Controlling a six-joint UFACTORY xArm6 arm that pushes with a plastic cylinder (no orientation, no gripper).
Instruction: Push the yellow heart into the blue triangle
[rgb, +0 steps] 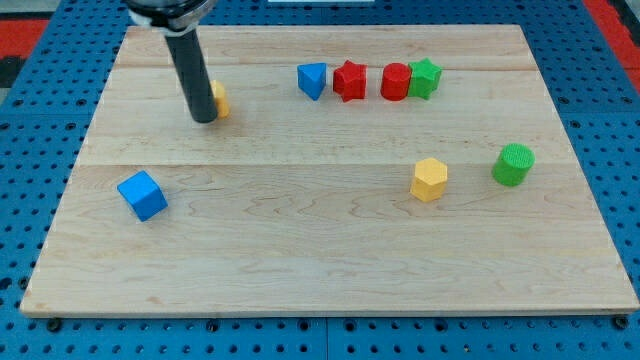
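Wooden tabletop (300, 250) carries eight blocks — two blue, two red, two green and two yellow: blue triangle (313, 80), blue cube (142, 195), red star (349, 81), red cylinder (395, 82), green star (425, 77), green cylinder (513, 164), yellow hexagon (429, 179), yellow heart (219, 98). No readable writing. My tip (203, 119) — a plain rod, no end effector jaws — touches the heart's left; the triangle lies further right.

Bare board (265, 100) between heart (220, 98), triangle (313, 80)
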